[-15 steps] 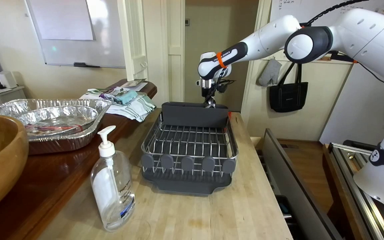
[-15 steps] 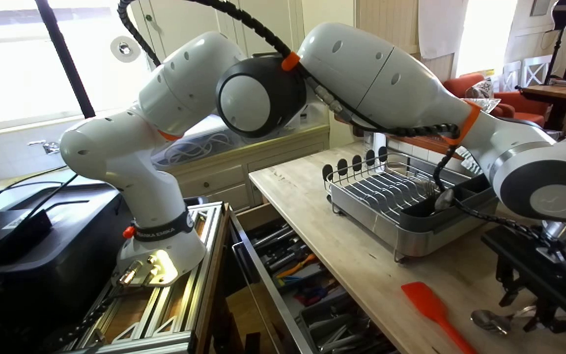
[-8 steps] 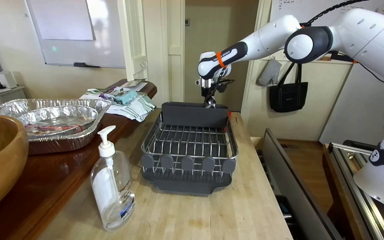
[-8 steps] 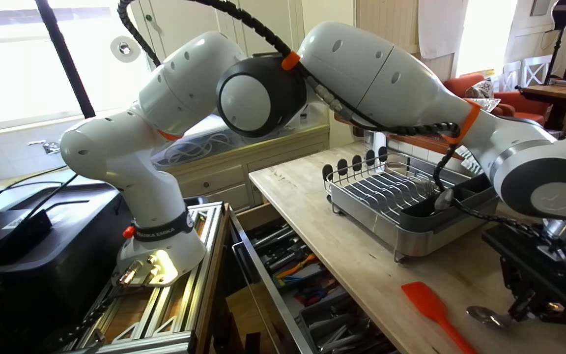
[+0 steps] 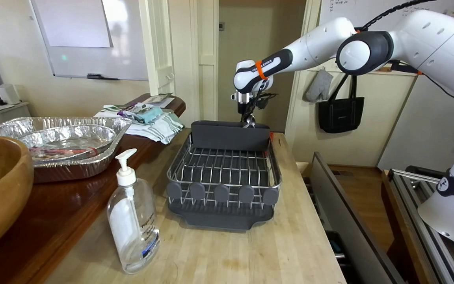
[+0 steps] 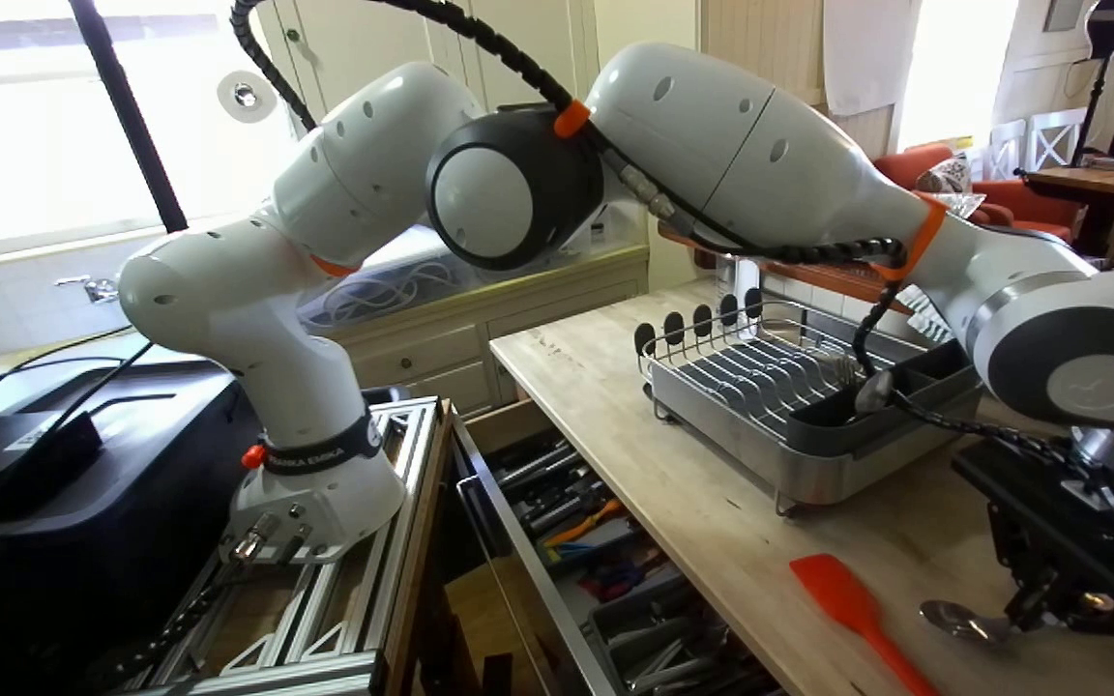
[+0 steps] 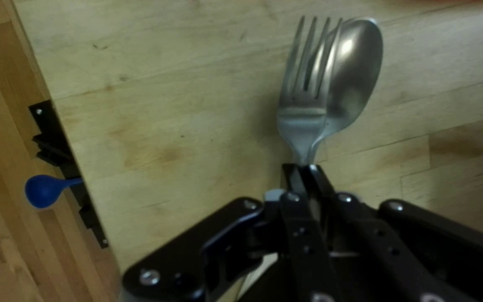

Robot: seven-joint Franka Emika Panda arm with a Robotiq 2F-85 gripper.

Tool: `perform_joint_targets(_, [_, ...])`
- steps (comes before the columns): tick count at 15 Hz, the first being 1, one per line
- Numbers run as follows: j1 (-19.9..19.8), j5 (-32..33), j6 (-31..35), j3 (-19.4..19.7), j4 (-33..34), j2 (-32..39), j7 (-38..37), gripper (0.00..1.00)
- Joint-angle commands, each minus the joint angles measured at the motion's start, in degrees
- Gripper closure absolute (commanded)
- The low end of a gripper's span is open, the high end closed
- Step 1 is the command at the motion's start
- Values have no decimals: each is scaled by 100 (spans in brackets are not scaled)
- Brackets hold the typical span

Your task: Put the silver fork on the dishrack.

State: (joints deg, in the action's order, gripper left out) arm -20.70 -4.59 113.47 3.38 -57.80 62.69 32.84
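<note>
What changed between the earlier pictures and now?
The gripper closed on the silver fork; whether the overlapping spoon is gripped too, I cannot tell. In an exterior view the spoon shifted slightly toward the red spatula, and the glow on the robot's base went out. The red spatula and dishrack stayed put.

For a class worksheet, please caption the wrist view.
Robotiq gripper pinching a silver fork that partly covers the bowl of a metal spoon, over a wooden tabletop.
</note>
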Motion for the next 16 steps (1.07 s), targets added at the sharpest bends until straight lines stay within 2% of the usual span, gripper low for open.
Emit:
perform_joint_targets(1, [-3,30,20,25,93,-3,15,98])
perform_joint_targets(16, [42,145,-2,24,-281,-849,877,98])
